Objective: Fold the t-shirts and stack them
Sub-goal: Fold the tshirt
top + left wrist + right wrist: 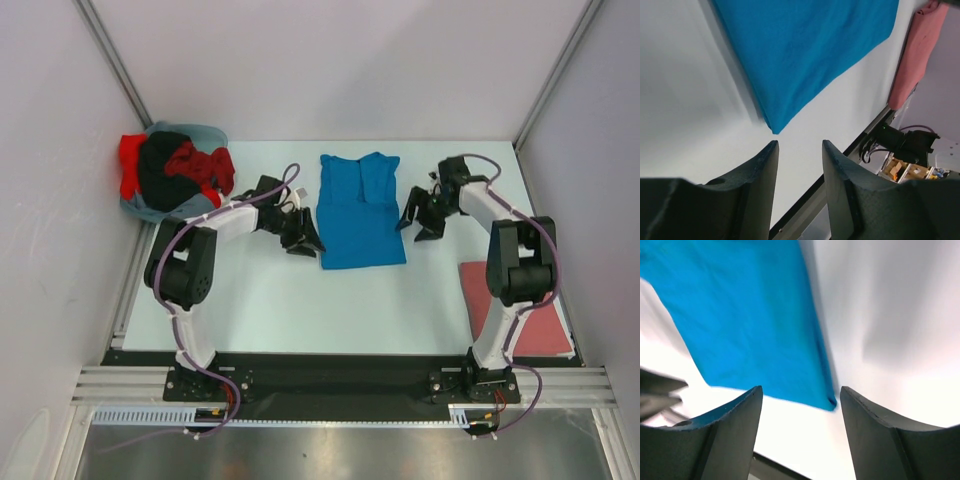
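A bright blue t-shirt [360,215] lies flat in the middle of the table, folded narrow with its sleeves turned in. My left gripper [303,238] hovers just left of its near left corner. In the left wrist view the left gripper [800,147] is open and empty, and the blue t-shirt [805,55] ends in a corner just ahead of it. My right gripper [420,222] sits just right of the shirt. In the right wrist view the right gripper [801,392] is also open and empty, with the blue t-shirt [740,325] and its corner beyond the tips. A dull pinkish-red t-shirt [525,315] lies folded at the near right, partly behind the right arm.
A heap of unfolded shirts [175,170], red and black, sits in a grey-blue basket at the far left corner. White walls close in the table on three sides. A black bar [330,365] runs along the near edge. The pinkish-red t-shirt [917,55] and the right arm's base [905,142] show in the left wrist view.
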Tool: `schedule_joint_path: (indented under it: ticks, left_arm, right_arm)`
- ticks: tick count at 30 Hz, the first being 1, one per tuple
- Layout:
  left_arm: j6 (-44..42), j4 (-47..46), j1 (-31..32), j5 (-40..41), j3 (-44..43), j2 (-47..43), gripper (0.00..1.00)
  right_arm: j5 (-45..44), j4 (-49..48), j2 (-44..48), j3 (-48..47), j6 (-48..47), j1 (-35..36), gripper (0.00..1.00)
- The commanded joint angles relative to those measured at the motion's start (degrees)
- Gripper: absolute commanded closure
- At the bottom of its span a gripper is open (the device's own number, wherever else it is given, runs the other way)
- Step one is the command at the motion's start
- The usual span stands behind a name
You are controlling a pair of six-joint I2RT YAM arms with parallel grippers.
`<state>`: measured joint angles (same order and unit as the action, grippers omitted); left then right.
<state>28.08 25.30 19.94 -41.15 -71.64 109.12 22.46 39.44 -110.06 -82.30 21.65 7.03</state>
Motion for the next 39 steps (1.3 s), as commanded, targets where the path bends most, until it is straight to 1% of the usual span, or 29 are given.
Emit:
schedule_joint_path:
  ticks: [1, 3, 4, 9, 10, 12, 13, 14, 17, 22, 25, 26, 27, 28, 29, 30, 33, 36, 39]
  left_arm:
    - [3.91, -4.73, 0.71, 0.97, 0.88, 1.09, 0.54]
    - [5.05, -5.43, 0.88, 1.85, 1.41, 1.62, 0.55]
    - [6.19, -5.7, 0.97, 2.29, 1.93, 1.71, 0.54]
    - [7.7, -6.67, 1.94, 3.97, 2.99, 2.94, 0.54]
    - [7.61, -6.67, 2.03, 4.05, 3.25, 3.2, 0.55]
    - [7.7, -6.67, 2.03, 4.67, 4.3, 2.59, 0.57]
    - [7.7, -6.67, 2.03, 6.06, 4.75, 1.98, 0.58]
    - [7.61, -6.67, 2.03, 6.6, 5.27, 0.32, 0.58]
    - [6.64, -5.97, 2.03, 7.66, 7.03, -2.32, 0.58]
    - [6.11, -5.61, 2.03, 8.19, 11.16, -5.67, 0.58]
    - [6.2, -5.7, 2.03, 8.28, 12.66, -7.16, 0.56]
    - [6.29, -5.7, 2.03, 8.1, 12.75, -7.25, 0.55]
    - [6.38, -5.79, 2.03, 7.84, 12.75, -7.26, 0.54]
    - [6.81, -6.05, 2.03, 7.57, 12.58, -7.08, 0.54]
    - [7.25, -6.66, 2.12, 7.14, 12.49, -6.91, 0.53]
    - [7.69, -7.19, 2.12, 6.78, 12.49, -6.82, 0.47]
    - [9.01, -10.26, 2.47, 6.95, 11.96, -5.59, 0.46]
    - [9.1, -11.67, 3.34, 7.83, 10.29, -3.13, 0.46]
    - [9.28, -11.94, 4.14, 8.62, 7.57, 0.21, 0.46]
  right_arm:
    - [8.3, -6.82, 4.06, 7.04, -2.93, -1.23, 0.32]
    - [9.26, -8.06, 4.85, 9.43, -2.84, -1.14, 0.33]
    - [9.53, -8.76, 5.2, 10.49, -2.49, -1.23, 0.35]
    - [10.23, -12.98, 6.44, 17.69, -3.01, -1.23, 0.37]
    - [10.24, -13.68, 6.35, 18.4, -3.02, -1.23, 0.41]
    - [10.67, -14.04, 6.09, 19.19, -2.84, -1.31, 0.53]
    - [10.94, -13.69, 6.0, 19.54, -2.49, -1.31, 0.67]
    - [11.2, -13.34, 6.61, 20.16, -1.88, -1.31, 0.7]
    - [12.69, -14.39, 9.85, 24.9, 0.93, -0.26, 0.72]
    - [11.73, -16.76, 15.39, 34.38, 5.67, 2.2, 0.79]
    - [10.68, -17.99, 18.82, 37.03, 6.65, 2.11, 0.78]
    - [10.15, -17.73, 19.27, 37.39, 6.39, 1.94, 0.76]
    - [9.45, -17.38, 19.79, 37.3, 6.04, 1.33, 0.7]
    - [9.1, -17.21, 20.14, 36.95, 5.69, 0.71, 0.58]
    - [8.66, -16.68, 20.06, 35.99, 4.64, 0.27, 0.55]
    - [8.39, -16.42, 19.89, 35.11, 4.2, -0.69, 0.48]
    - [5.67, -15.45, 17.69, 31.17, 1.56, -1.49, 0.4]
    - [4.53, -14.74, 13.48, 26.95, -0.37, -1.58, 0.38]
    - [4.0, -14.31, 9.26, 23.78, -1.08, -1.67, 0.4]
